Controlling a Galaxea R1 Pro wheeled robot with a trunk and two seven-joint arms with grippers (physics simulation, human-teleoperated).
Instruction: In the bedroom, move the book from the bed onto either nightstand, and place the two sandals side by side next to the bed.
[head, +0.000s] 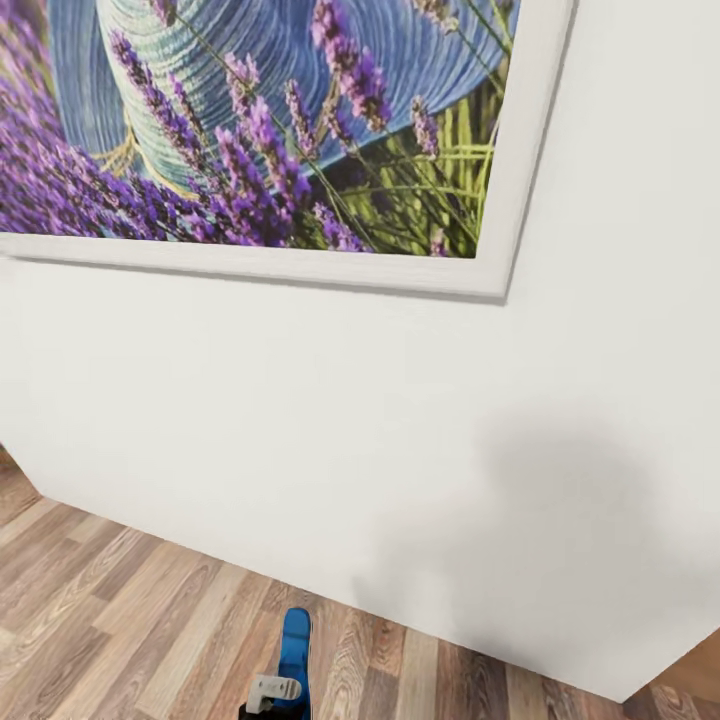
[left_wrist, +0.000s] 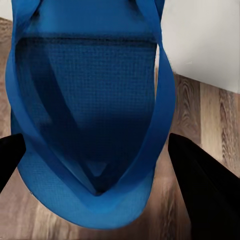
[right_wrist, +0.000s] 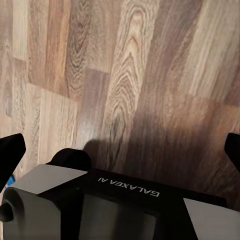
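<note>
Facing a white wall (head: 300, 420) above wood-plank floor (head: 120, 620).

The big flower picture (head: 270, 130) is cut off at the top and left — the blue sandal (head: 295, 650) runs off the bottom edge.
</note>
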